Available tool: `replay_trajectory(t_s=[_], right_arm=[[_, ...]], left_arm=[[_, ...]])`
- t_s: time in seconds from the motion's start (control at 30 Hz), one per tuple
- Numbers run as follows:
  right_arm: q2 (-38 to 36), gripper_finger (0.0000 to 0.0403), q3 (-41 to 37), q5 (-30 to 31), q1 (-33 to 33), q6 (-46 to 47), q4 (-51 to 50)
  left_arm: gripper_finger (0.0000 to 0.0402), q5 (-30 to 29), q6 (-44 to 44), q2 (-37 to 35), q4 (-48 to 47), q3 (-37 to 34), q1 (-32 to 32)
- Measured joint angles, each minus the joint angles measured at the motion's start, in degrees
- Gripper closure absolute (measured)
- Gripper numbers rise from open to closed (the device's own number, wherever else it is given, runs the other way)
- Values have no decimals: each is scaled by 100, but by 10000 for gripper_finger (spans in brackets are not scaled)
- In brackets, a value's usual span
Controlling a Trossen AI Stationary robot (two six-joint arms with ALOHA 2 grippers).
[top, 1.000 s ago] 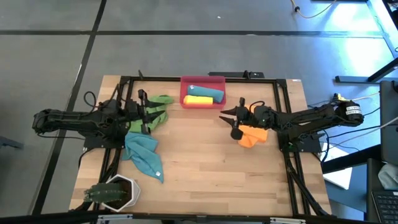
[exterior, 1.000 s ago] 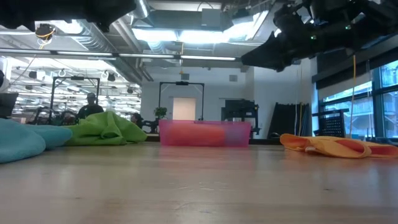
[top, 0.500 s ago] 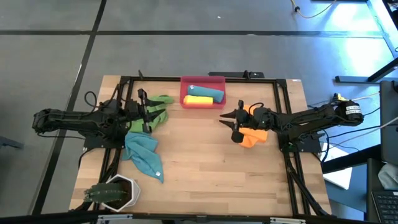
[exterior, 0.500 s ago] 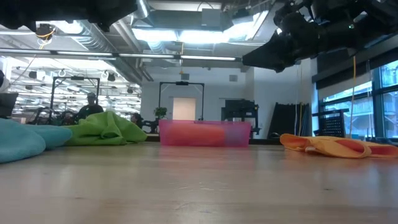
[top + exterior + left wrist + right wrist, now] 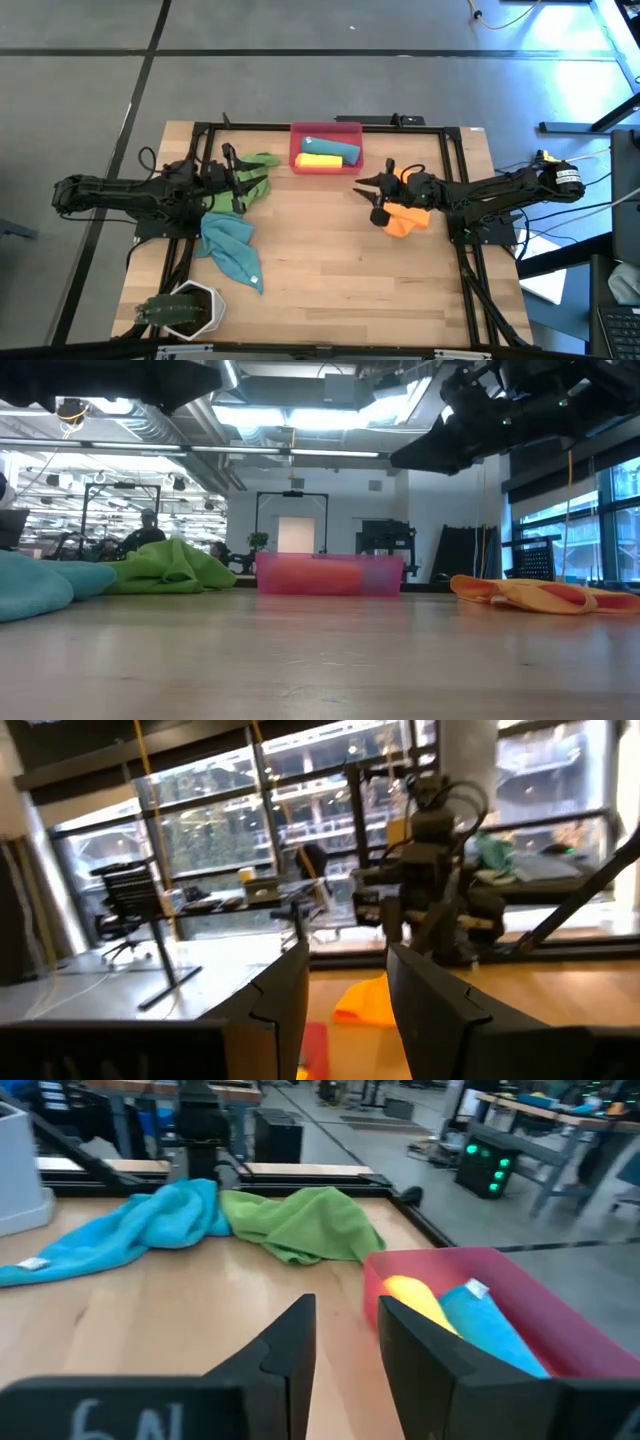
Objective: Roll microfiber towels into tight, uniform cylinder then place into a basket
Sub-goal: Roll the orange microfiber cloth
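Note:
The red-pink basket [image 5: 326, 129] stands at the table's far middle with a yellow roll [image 5: 318, 161] and a teal roll [image 5: 332, 149] lying in it. A green towel [image 5: 257, 178] lies crumpled at the far left, and a teal towel [image 5: 232, 250] lies spread just nearer. An orange towel [image 5: 405, 219] lies crumpled at the right. My left gripper [image 5: 234, 180] is open and empty above the green towel's edge. My right gripper [image 5: 372, 197] is open and empty, raised just left of the orange towel, pointing toward the table's left.
A white hexagonal pot with a green plant [image 5: 188, 306] stands at the near left corner. A black frame [image 5: 320, 126] runs around the table's edges. Bare wood [image 5: 330, 260] lies between the two arms and toward the near edge.

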Motion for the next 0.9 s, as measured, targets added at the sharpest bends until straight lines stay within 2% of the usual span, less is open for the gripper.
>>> replay_trajectory(t_s=[0.13,0.4,0.53,0.73,0.8,0.9], right_arm=[[0,291,0,148,0,-2,4],[2,291,1,187,0,-13,375],[2,291,4,192,0,-222,513],[239,291,14,192,-18,-201,458],[447,291,104,189,-100,41,-90],[723,291,598,194,-265,426,-1660]], left_arm=[[276,-186,6,0,-146,0,-2],[276,-1093,-390,73,-1024,0,150],[276,-1087,-732,219,-1104,0,341],[276,-1036,-769,567,-1032,0,491],[276,-1033,-763,698,-934,0,524],[276,-1032,-736,905,-594,0,576]])
